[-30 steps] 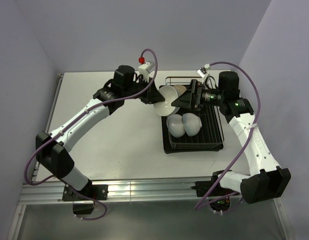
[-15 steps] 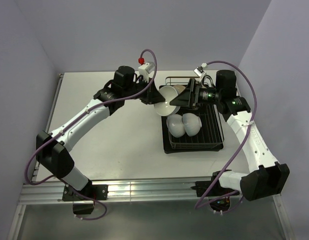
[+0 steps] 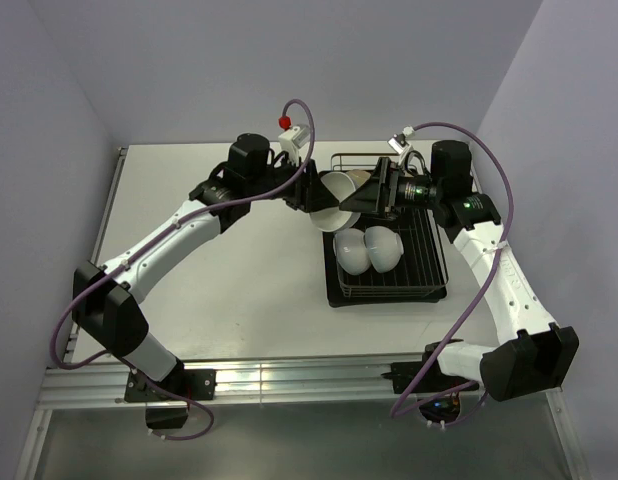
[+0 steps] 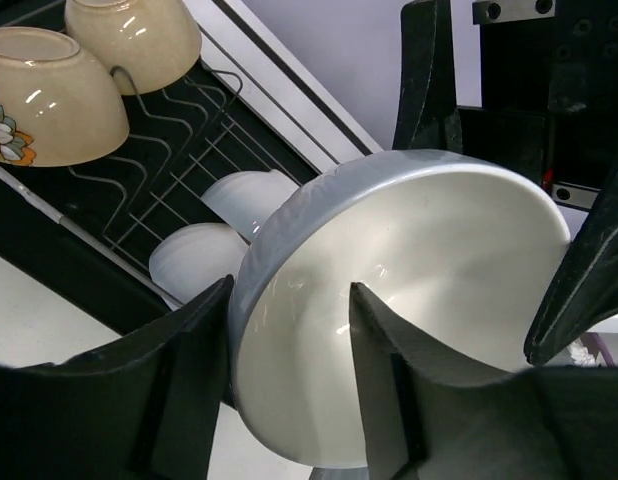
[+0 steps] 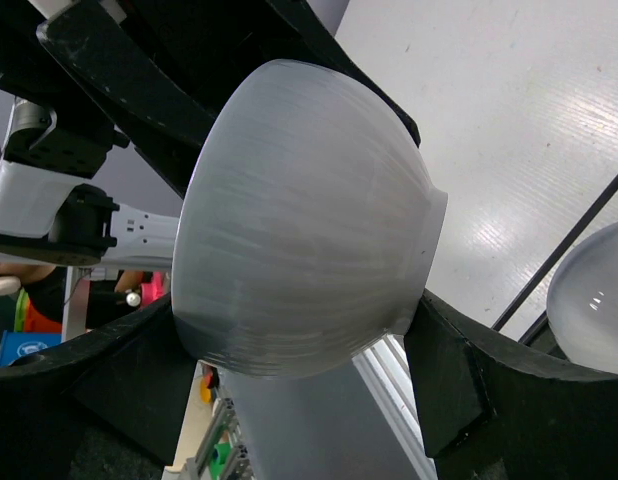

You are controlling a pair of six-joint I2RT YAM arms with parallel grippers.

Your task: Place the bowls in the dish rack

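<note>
Left claw (image 4: 294, 300) releases the white bowl (image 4: 409, 270) at its rim at the dish rack's (image 3: 427, 268) far-left edge; right claw (image 5: 299, 330) straddles it, grip unclear.

Top: fixed above and behind the bases; looked down and forward; far enough to take in the whole table (image 3: 219, 270), left arm (image 3: 179, 235), right arm (image 3: 494, 275) and rack (image 3: 389, 285)
Left wrist: sat on the left arm; very close to the bowl (image 4: 409, 290), facing its inside; rack beyond, upper left
Right wrist: sat on the right arm; very close to the bowl's outside; left arm behind it
Shared: bowl in all three; wrist views faced each other across it; rack clearest in top and left wrist
</note>
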